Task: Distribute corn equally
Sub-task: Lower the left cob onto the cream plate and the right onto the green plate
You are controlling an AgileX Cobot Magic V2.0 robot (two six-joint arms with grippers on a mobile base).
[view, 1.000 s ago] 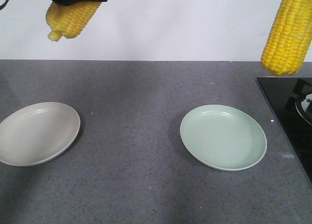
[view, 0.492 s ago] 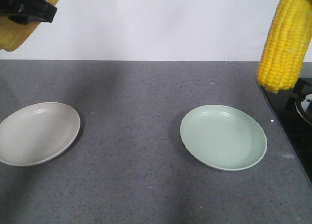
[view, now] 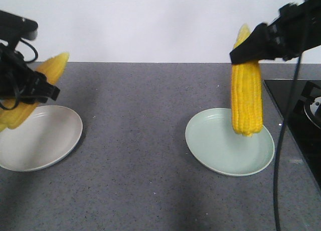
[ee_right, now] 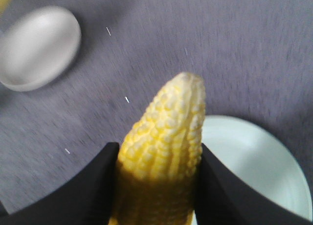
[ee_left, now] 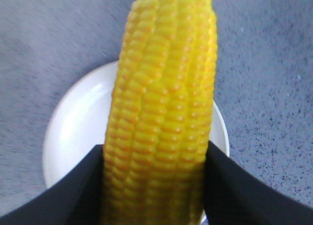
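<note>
Left hand (view: 27, 90) clenched on a corn cob (view: 35, 93), cob tilted, tip toward 1 o'clock, hanging over the far-left edge of the beige plate (view: 47, 138). Half a second ago this hand was up at the top-left corner; now it has dropped low over the plate. Left wrist view: cob (ee_left: 161, 117) pinched between both black fingers (ee_left: 73, 186), white plate (ee_left: 73, 127) right beneath.

Right hand (view: 266, 45) clenched on the second cob (view: 247, 98), near upright, pale tip up at 12 o'clock, blunt end just above or touching the green plate (view: 220, 150); cannot tell which. Earlier it hung high at the right edge over the stove (view: 301, 105); now shifted toward 9 o'clock and lower. Right wrist view: cob (ee_right: 164, 142) between the fingers (ee_right: 93, 186), green plate (ee_right: 254, 161) at 4 o'clock, beige plate (ee_right: 39, 46) at 10 o'clock on the grey counter (view: 140, 115).
</note>
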